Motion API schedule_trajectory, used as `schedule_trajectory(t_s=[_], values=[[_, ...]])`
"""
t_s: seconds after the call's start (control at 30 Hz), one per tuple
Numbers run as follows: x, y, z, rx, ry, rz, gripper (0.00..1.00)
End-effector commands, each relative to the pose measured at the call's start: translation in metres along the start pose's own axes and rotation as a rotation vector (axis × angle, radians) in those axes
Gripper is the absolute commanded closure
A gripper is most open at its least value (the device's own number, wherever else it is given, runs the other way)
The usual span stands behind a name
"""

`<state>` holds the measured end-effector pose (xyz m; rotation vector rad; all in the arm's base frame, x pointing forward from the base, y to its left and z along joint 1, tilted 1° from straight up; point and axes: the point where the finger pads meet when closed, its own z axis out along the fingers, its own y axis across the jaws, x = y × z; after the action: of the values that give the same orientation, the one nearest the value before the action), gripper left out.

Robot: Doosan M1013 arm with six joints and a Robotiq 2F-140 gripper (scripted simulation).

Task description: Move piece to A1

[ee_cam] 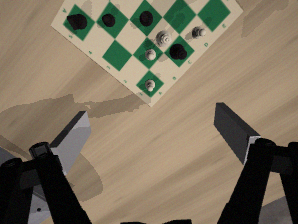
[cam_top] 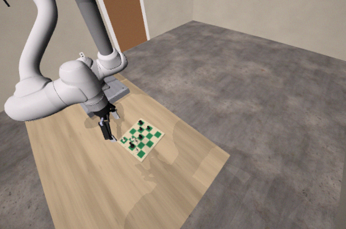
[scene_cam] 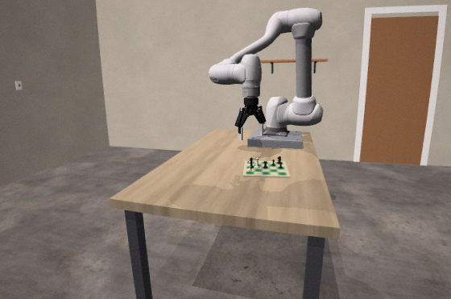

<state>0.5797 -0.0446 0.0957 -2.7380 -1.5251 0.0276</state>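
Wooden table, chessboard beyond wide-open, empty end effector.

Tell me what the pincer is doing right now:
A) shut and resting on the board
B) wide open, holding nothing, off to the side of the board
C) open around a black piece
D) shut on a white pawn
B: the pincer stands wide open with only bare table top between its fingers, raised beside the chessboard in the exterior view.

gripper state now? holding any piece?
Gripper: open wide, holding nothing, raised above the table beside the board.
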Motion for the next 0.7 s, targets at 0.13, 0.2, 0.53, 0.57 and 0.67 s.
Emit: schedule_trajectory(t_s=[0.13, 0.2, 0.53, 0.57, 0.67], values=[[0.0, 0.0, -0.029, 0.0, 0.0, 0.0, 0.0], [0.0, 0.0, -0.036, 0.0, 0.0, 0.0, 0.0], [0.0, 0.0, -0.046, 0.0, 0.0, 0.0, 0.0], [0.0, 0.0, -0.046, 0.0, 0.0, 0.0, 0.0], [0.0, 0.0, -0.046, 0.0, 0.0, 0.0, 0.0]])
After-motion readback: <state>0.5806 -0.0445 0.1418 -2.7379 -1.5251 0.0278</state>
